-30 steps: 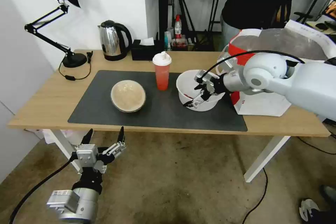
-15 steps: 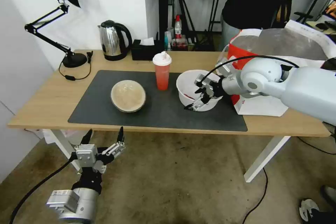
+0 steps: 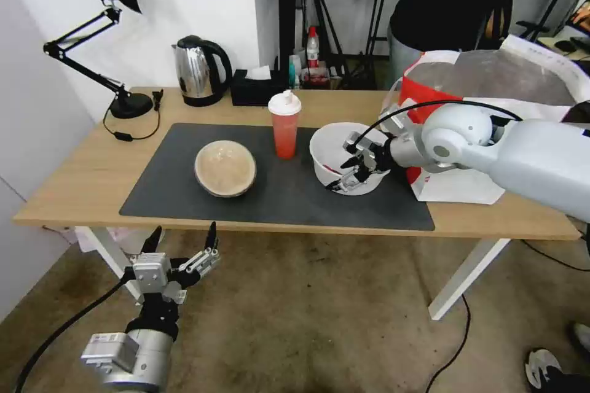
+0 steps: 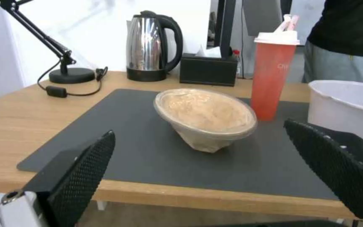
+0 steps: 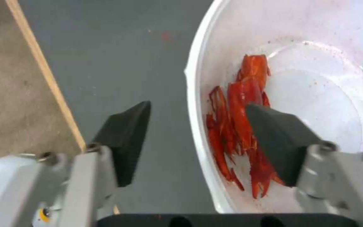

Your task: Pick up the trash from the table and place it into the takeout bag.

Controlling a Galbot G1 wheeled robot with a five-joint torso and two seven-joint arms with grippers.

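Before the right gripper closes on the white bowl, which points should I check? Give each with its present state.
1. Right gripper straddles the white bowl's rim, one finger inside, one outside: ok.
2. Jaws open: ok.
3. Red scraps near the inner finger: not ok.
4. Cup stands apart from the bowl: ok.
5. Takeout bag mouth open: ok.
6. Left gripper hangs below the table edge: ok.

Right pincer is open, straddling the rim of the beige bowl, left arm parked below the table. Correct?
Not quite. The right pincer is open across the rim of the white bowl, one finger inside, one outside, as the right wrist view shows. The beige bowl sits untouched on the mat. The left pincer is indeed parked below the table.
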